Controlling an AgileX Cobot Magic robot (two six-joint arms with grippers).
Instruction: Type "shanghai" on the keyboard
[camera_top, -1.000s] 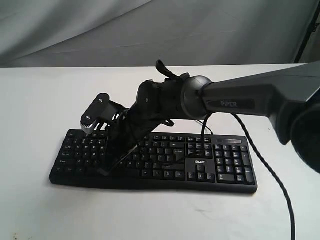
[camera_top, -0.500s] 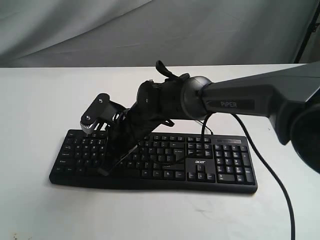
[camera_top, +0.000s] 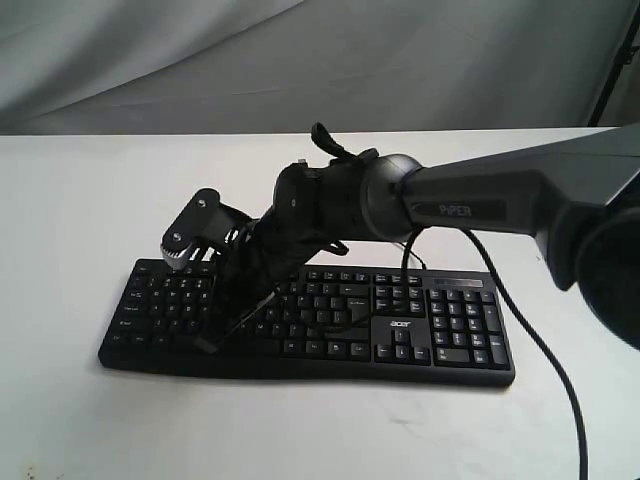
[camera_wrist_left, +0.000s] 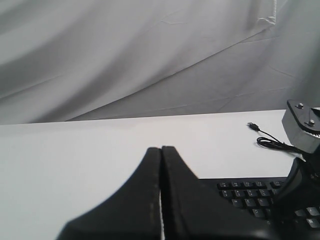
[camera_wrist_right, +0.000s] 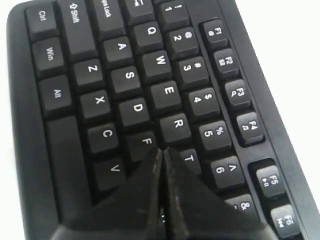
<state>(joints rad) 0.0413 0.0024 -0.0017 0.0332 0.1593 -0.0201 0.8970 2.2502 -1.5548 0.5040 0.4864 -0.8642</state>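
Observation:
The black keyboard (camera_top: 440, 330) lies on the white table, its white acer logo (camera_top: 400, 324) facing the front. My right gripper (camera_top: 207, 345) reaches across from the right and slants down over the keyboard's left half. In the right wrist view the keyboard (camera_wrist_right: 130, 75) fills the frame and the right gripper (camera_wrist_right: 161, 151) is shut with nothing in it. Its tips are close above the keys where F, R and T meet, and I cannot tell whether they touch. My left gripper (camera_wrist_left: 161, 149) is shut and empty, held well above the table.
The keyboard's thin black cable (camera_top: 540, 340) runs back behind it. Its loose USB plug end (camera_wrist_left: 252, 125) lies on the table behind the keyboard. Grey cloth hangs behind the white table (camera_top: 80, 200).
The right gripper's tips have stayed in place over the keyboard. Nothing has moved.

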